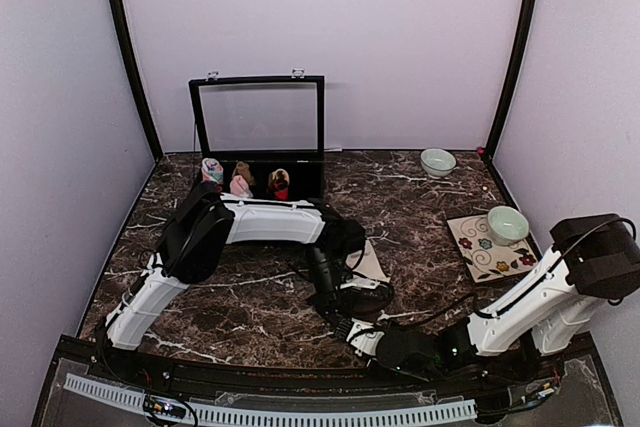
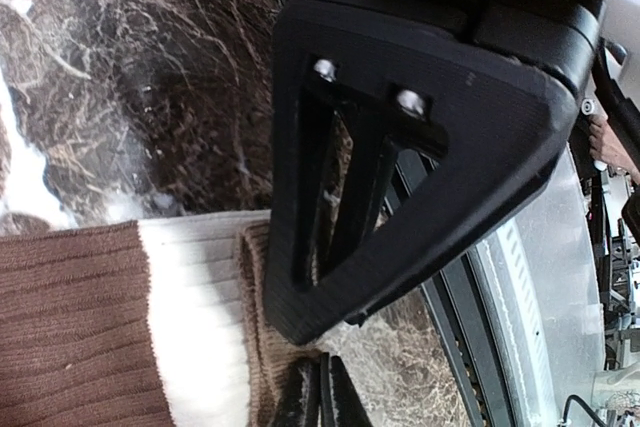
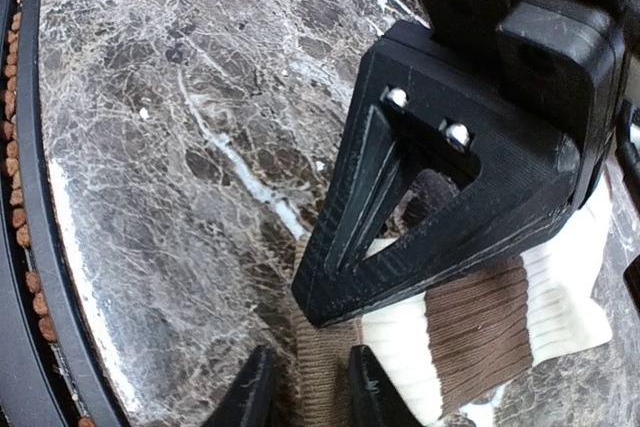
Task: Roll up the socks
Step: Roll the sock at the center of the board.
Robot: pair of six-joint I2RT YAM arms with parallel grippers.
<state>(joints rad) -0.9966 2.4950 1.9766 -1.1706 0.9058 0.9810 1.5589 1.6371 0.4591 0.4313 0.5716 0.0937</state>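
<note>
A cream sock with brown bands (image 1: 373,263) lies on the marble table just in front of the arms' bases. In the left wrist view the sock (image 2: 190,327) fills the lower left. My left gripper (image 2: 322,402) is shut, its tips resting against the brown cuff's edge; I cannot make out whether any fabric is pinched. In the right wrist view the sock (image 3: 470,327) lies at the lower right. My right gripper (image 3: 310,392) straddles its brown cuff with the jaws narrowly open. From above, the left gripper (image 1: 330,299) and right gripper (image 1: 347,328) stand close together.
An open black case (image 1: 258,117) stands at the back with rolled sock bundles (image 1: 241,182) in it. A white bowl (image 1: 437,161) sits at the back right. A green bowl (image 1: 507,222) rests on a floral mat (image 1: 480,252). The table's front rail (image 3: 40,277) runs near the right gripper.
</note>
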